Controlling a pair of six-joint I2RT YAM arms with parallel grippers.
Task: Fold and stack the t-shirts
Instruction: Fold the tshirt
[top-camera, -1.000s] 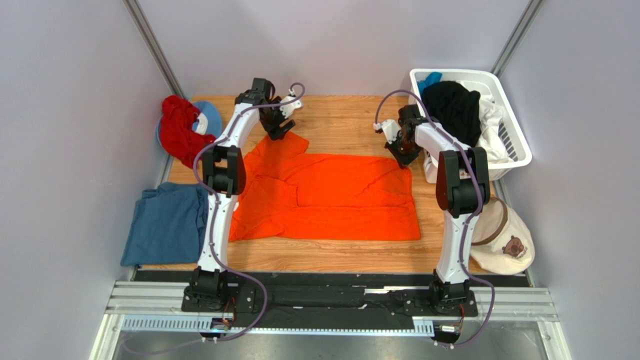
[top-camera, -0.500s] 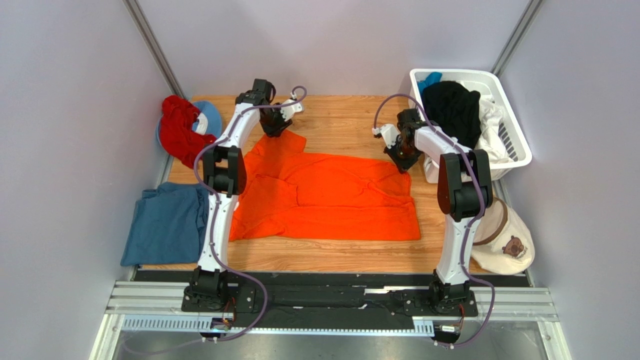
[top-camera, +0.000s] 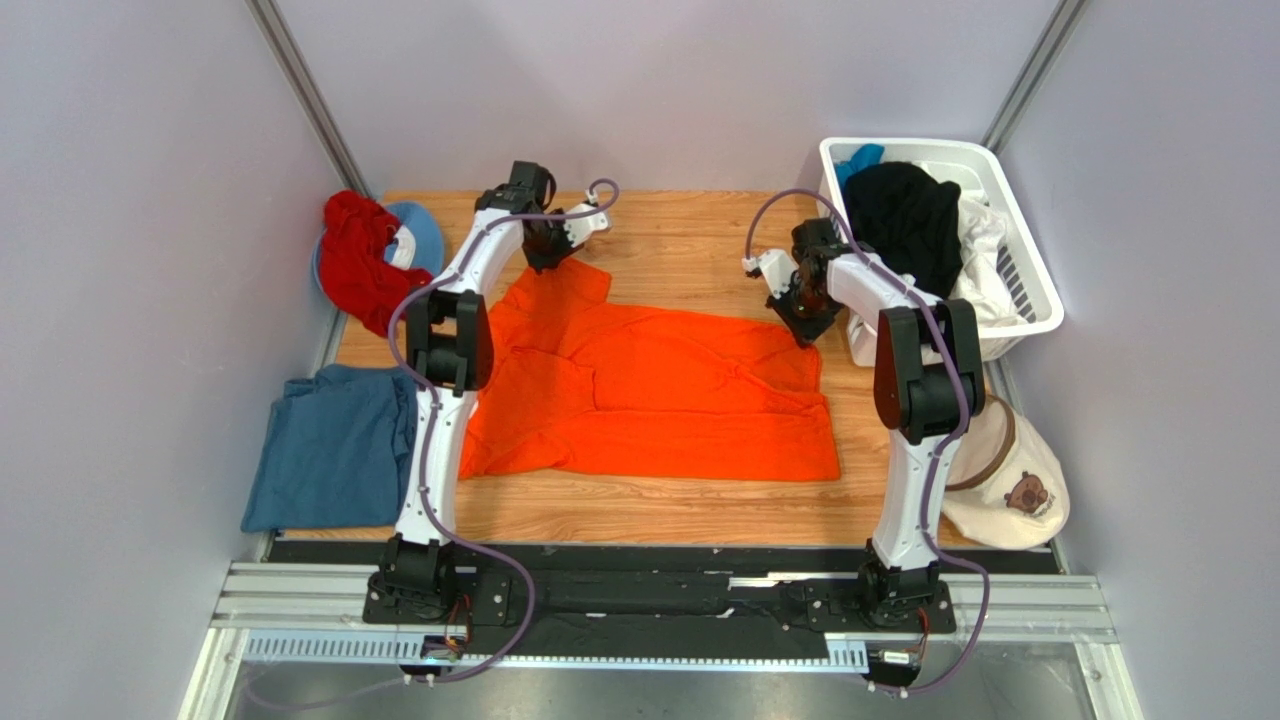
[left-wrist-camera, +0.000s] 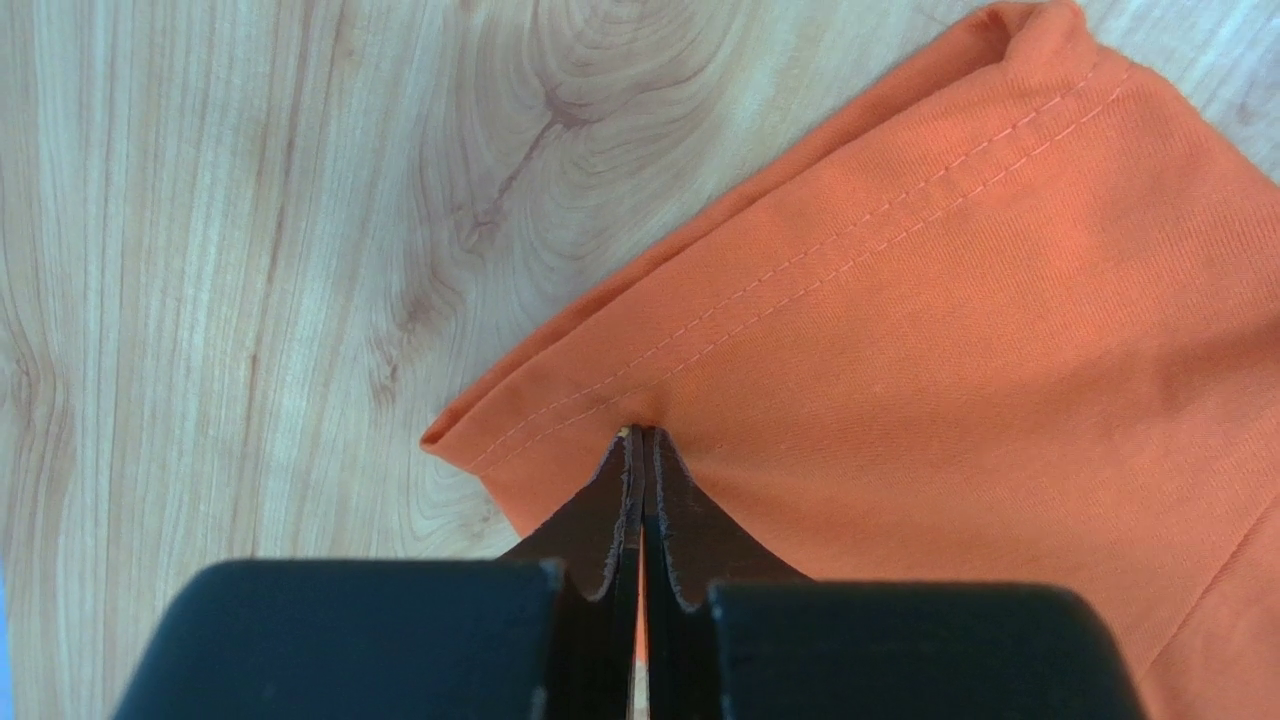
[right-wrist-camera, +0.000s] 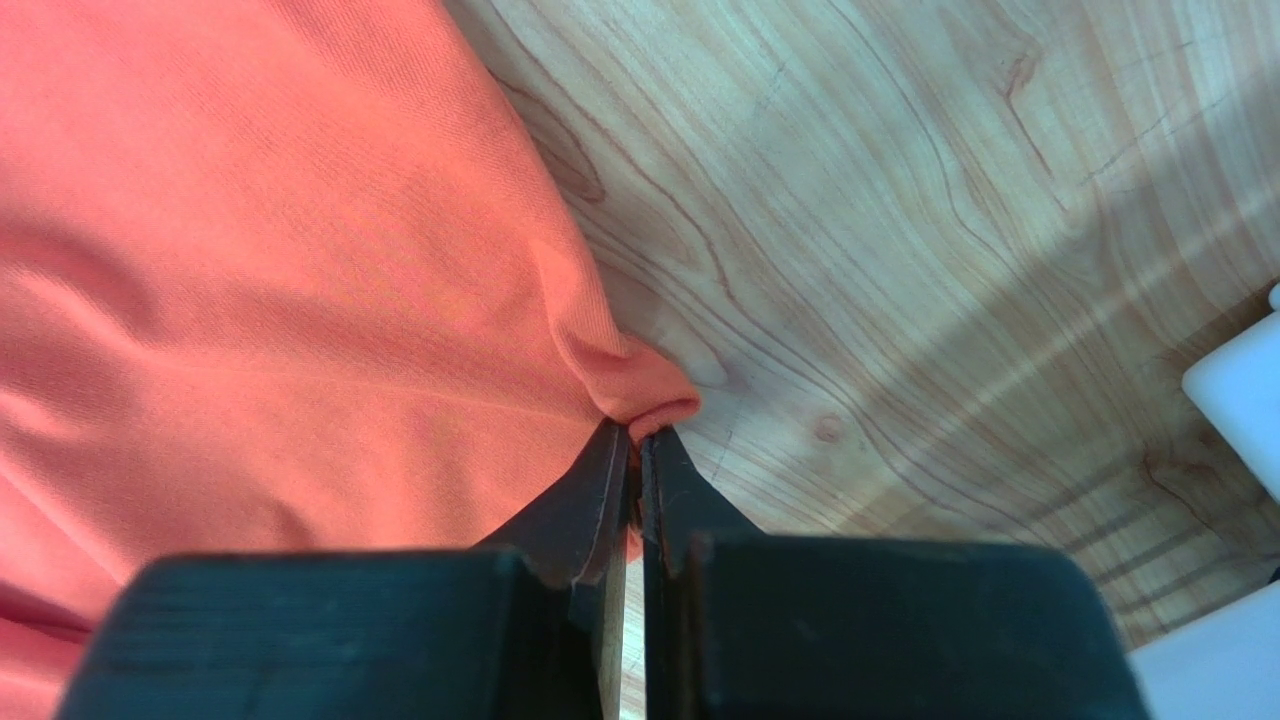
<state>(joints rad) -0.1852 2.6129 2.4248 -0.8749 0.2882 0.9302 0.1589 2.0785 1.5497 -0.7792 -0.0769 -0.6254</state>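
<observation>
A bright orange t-shirt (top-camera: 661, 390) lies spread across the middle of the wooden table. My left gripper (top-camera: 550, 255) is at its far-left sleeve. In the left wrist view that gripper (left-wrist-camera: 643, 438) is shut on the stitched hem of the orange cloth (left-wrist-camera: 962, 300). My right gripper (top-camera: 798, 317) is at the shirt's far-right corner. In the right wrist view it (right-wrist-camera: 634, 434) is shut on a small bunched tip of the orange shirt (right-wrist-camera: 286, 255). A dusty blue t-shirt (top-camera: 331, 447) lies folded at the near left. Black (top-camera: 906, 215) and white (top-camera: 984, 240) shirts fill the basket.
The white laundry basket (top-camera: 1037, 293) stands at the far right, close to the right arm. A red cloth (top-camera: 361, 258) lies on a blue item at the far left. A beige bear-face cap (top-camera: 1010, 477) rests at the table's right edge. Grey walls close in on both sides.
My left gripper went from open to shut, pinching the orange sleeve's hem. The right gripper stayed shut on its corner and shifted slightly toward the front of the table.
</observation>
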